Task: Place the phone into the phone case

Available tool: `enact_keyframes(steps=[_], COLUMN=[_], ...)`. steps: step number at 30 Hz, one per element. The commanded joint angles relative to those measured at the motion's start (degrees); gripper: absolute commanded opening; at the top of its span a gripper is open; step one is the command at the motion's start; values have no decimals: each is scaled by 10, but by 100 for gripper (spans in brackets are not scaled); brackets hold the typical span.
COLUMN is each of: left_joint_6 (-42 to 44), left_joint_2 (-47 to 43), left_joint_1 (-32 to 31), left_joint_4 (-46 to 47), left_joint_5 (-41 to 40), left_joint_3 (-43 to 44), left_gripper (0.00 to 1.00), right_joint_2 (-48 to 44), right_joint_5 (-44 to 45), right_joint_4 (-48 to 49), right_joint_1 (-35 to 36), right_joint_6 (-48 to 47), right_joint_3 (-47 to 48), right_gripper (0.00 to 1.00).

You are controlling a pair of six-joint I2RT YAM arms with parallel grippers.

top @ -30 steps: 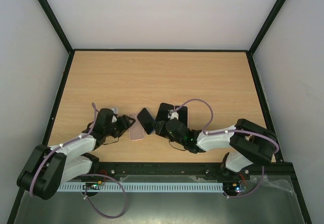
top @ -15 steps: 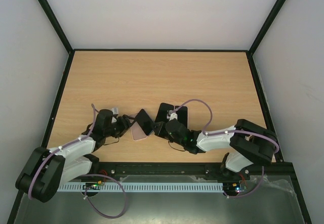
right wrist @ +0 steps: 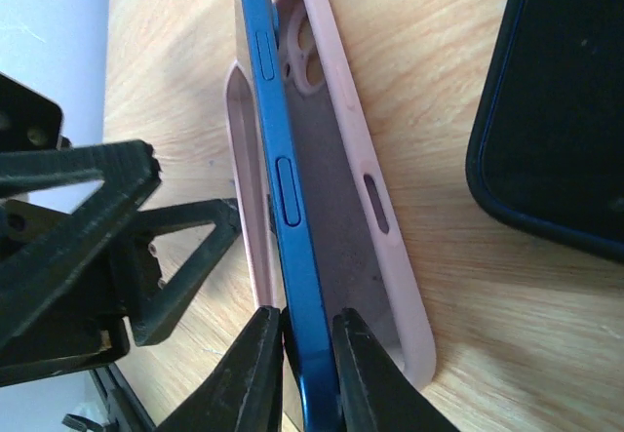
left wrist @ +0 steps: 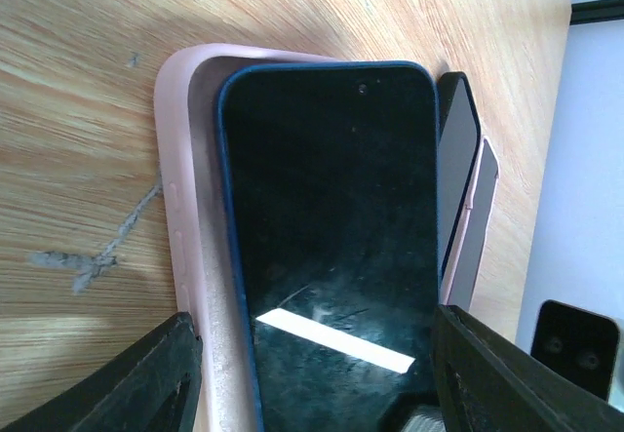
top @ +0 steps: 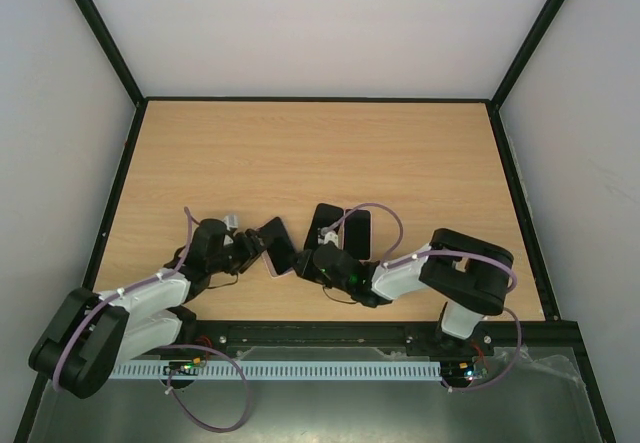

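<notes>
Phone (left wrist: 331,247), with dark screen and blue rim, is now over the pink phone case (left wrist: 190,208) and no longer beside it. A second ago it overlapped only the right border of the case, and most of the pink was free in the top view. Now only a thin pink strip shows there.

It is not seated yet. In the right wrist view it stands steeply on one long side between the two pink walls, with the other long side up in the air.

The right end effector (right wrist: 310,378) is closed on the phone, one finger against each face. Its arm has reached further to the left to bring the phone here.

The left end effector (left wrist: 314,359) has hardly moved. Its fingers stand wide apart with case and phone between them, and one touches the outer wall of the case. Whether it clamps the case or only brackets it, I cannot tell.

The case rests on the table (left wrist: 68,91) near the front edge, just left of another dark phone (right wrist: 556,110) that lies flat.

I judge the insertion about half done: the raised side must be laid down and pressed until the rim goes under the walls.
</notes>
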Motion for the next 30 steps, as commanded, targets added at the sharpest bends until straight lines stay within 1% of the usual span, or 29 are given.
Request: enact_keyframes(steps=[1,5,12,15,17,21,25,30], left_joint_6=[-12,-19,-19,-14,-8,19,45,74], left_joint_2=[1,3,7,9,6,-14,-33,-55], left_joint_1=[-6,-9,-12,-12,-12,-6,9,29], left_joint_4=[24,32,34,29,12,-48,-85,-133], left_joint_5=[2,4,-3,-7,-14,-55,-83,-104], left_joint_3=[-6,-8,-10,-9,-5,15,28,41], left_gripper=[65,65,64,63,63,62,62,62], right_joint_2=[25,45,62,64,58,54,65,66], right_joint_5=[-1,-13,-23,-33,-38,-60,-89,-100], right_joint_4=[15,32,33,33,28,19,26,36], right_joint_1=[9,10,10,10,10,10,10,10], right_joint_6=[10,16,3,-7,-13,-20,-22,-24], right_joint_3=[23,27,34,33,30,33,41,41], right_gripper=[15,14,12,9,8,8,8,8])
